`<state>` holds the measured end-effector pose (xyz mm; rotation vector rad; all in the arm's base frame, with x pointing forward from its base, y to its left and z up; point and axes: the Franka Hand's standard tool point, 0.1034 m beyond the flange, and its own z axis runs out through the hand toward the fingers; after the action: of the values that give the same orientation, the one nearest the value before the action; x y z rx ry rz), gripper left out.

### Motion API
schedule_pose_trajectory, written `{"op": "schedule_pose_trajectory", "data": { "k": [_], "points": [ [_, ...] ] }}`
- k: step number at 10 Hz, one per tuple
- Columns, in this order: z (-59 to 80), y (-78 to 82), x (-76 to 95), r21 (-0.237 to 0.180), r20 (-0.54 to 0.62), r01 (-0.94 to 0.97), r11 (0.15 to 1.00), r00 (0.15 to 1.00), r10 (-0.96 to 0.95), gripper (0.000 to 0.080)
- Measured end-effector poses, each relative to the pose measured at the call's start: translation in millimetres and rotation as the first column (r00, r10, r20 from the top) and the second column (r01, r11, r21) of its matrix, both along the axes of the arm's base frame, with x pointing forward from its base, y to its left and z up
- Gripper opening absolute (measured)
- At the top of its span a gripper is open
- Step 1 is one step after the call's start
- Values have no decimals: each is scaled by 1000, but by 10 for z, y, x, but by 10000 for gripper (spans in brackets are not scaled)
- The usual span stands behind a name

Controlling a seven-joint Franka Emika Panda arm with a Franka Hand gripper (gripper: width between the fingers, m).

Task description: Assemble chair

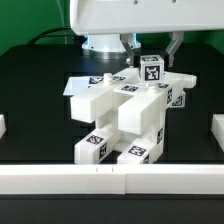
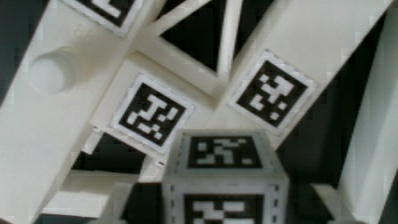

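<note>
A white rail (image 1: 110,180) runs along the table's (image 1: 30,150) near edge. Mid-table, the stacked chair (image 1: 125,115) parts carry only black-and-white square tags (image 1: 92,146). Toward the far edge, the end effector (image 1: 152,48) hangs over a tagged upright block (image 1: 150,72). Whether it grips the block I cannot tell.

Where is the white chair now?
Exterior view: the matte white blocky plastic chair stands centre-frame, below the glossy white robot arm, behind the white front rail.
</note>
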<state>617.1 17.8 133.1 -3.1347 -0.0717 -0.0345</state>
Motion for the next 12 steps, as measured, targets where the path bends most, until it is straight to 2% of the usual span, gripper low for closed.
{"op": "schedule_pose_trajectory", "data": {
  "k": [12],
  "points": [
    [2,6,80,-5,20,25,1000,999,-25,285]
  ]
}}
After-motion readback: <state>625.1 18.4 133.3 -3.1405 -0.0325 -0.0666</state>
